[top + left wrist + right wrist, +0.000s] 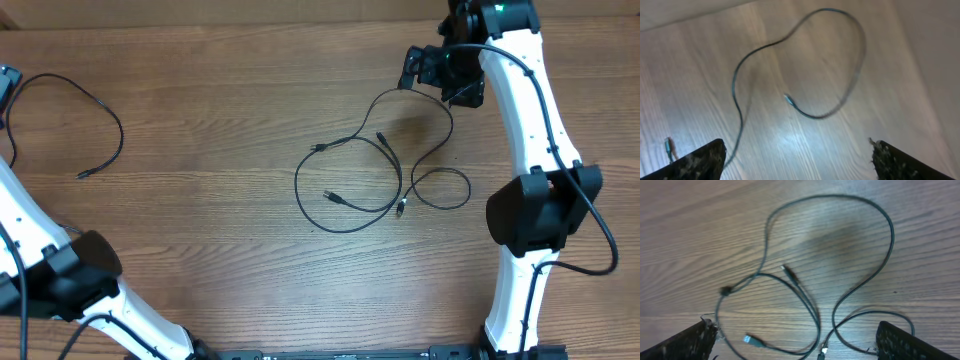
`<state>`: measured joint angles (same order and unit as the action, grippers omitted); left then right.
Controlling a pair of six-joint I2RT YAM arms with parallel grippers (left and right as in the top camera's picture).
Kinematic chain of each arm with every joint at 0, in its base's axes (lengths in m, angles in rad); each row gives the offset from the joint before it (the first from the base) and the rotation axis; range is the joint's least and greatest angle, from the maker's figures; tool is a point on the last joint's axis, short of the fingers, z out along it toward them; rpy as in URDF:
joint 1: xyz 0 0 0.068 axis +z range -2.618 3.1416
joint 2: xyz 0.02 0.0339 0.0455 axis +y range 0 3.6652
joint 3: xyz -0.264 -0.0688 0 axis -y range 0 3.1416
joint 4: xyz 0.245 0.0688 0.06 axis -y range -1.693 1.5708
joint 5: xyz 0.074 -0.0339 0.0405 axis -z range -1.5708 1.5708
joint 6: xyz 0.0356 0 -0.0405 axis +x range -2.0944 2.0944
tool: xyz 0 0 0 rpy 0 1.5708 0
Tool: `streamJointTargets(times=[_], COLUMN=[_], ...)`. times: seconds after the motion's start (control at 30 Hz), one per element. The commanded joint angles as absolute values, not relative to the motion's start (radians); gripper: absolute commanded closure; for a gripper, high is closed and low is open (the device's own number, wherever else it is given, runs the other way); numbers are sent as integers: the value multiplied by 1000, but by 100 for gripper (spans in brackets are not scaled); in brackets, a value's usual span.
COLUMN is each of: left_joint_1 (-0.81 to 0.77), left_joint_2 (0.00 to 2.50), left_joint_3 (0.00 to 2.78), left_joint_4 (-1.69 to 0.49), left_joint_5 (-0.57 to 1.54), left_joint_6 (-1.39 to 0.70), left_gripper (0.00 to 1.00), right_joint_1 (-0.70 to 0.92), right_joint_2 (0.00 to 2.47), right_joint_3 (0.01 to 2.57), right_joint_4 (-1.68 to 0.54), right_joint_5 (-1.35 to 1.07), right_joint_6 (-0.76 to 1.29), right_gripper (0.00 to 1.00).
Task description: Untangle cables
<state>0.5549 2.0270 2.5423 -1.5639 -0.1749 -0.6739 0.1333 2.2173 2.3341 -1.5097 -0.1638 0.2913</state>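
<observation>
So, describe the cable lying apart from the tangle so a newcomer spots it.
Look at the left side of the wooden table. One black cable lies alone in an open curve. Unlike the cables at the centre, it crosses no other.

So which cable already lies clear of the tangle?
The single cable at the left side of the table: one open loop crossing nothing. The tangled cables overlap mid-table.

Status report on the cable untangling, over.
Left end effector open, empty. Right end effector open, by the tangled cables. One loose cable apart, far left. Nothing in the way.
</observation>
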Motion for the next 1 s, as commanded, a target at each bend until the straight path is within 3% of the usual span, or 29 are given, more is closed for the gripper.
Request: streamJointTargets(times=[0.0, 0.27, 0.63, 0.97], left_joint_1=[493, 261, -120, -345], left_joint_2=[1926, 1863, 1868, 1914], left_joint_3=[2555, 2555, 2555, 2554], left_joint_4=[-1576, -1689, -1687, -1646], left_joint_5=[-45, -32, -9, 13], left_joint_6=[-564, -493, -396, -397], left_gripper=[8, 11, 13, 12], right_joint_1=[139, 124, -46, -70], right_joint_2=[2086, 1939, 1923, 1924], right_joint_3=[2380, 2380, 2380, 2376], right_joint_4=[-1513, -1594, -1674, -1686], right_joint_5=[-182, -181, -177, -177], right_joint_6=[279, 226, 204, 173], right_gripper=[0, 0, 0, 0])
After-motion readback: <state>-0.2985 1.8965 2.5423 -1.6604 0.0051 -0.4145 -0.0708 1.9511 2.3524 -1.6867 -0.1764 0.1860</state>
